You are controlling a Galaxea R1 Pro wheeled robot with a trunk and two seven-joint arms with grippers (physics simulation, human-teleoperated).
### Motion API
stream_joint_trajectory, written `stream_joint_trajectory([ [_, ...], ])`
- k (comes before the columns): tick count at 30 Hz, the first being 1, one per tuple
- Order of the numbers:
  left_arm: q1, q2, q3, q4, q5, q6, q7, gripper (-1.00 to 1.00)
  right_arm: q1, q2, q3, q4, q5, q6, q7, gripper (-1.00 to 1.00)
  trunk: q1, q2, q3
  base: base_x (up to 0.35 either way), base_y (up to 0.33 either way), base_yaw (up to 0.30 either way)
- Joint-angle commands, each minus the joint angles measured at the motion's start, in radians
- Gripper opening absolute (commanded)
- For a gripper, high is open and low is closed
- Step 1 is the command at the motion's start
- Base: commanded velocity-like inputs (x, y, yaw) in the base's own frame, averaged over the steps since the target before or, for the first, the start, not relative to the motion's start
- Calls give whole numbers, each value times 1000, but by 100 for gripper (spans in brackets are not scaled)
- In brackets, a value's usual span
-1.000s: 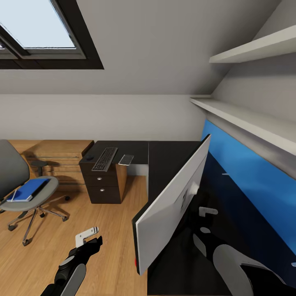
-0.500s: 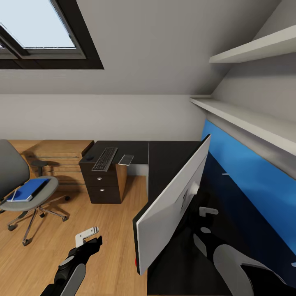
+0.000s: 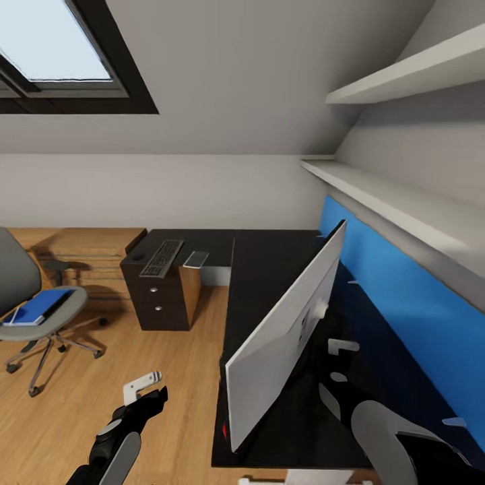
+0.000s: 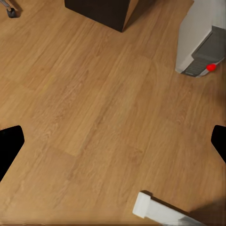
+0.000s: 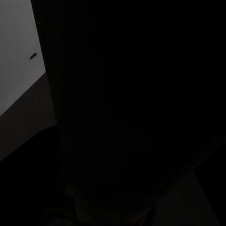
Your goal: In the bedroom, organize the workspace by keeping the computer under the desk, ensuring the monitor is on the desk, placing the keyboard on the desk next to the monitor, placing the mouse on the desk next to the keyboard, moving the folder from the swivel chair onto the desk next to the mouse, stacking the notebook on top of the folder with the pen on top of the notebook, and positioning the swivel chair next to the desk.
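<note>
My left arm reaches forward low with its gripper (image 3: pixel 143 389) spread open, while my right arm extends ahead, its gripper's state hidden from me.

We cannot tell how the right pincer (image 3: pixel 335 362) stands behind the monitor (image 3: pixel 283 337), the swivel chair (image 3: pixel 27 296) is cut at the edge, and the computer (image 4: pixel 202 44) shows partly.
</note>
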Motion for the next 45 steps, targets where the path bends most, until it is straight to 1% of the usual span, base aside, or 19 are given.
stream_joint_trajectory([
  [1, -1, 1, -2, -2, 8, 2, 9, 100, -1, 0, -7, 1, 7, -4, -5, -100, 0, -2, -2, -62, -315, 0],
  [11, -1, 1, -3, -2, 8, 0, 10, 100, -1, -2, -7, 1, 7, -4, -5, -100, 0, -2, -2, 10, -328, 0],
  [23, -1, 1, -3, -2, 8, 0, 10, 100, -1, -5, -8, 1, 7, -4, -5, -100, 0, -2, -2, 196, -267, 0],
  [32, -1, 1, -4, -2, 8, 2, 9, 100, -1, -5, -8, 1, 7, -4, -5, -100, 0, -2, -2, 40, -33, 0],
  [38, -1, 1, -4, -2, 8, 1, 9, 100, -1, -5, -8, 1, 7, -5, -5, -100, 0, -2, -2, 185, -1, 0],
  [45, -1, 1, -4, -1, 8, 2, 9, 100, -1, -5, -8, 1, 7, -5, -5, -100, 0, -2, -2, 27, 0, 0],
])
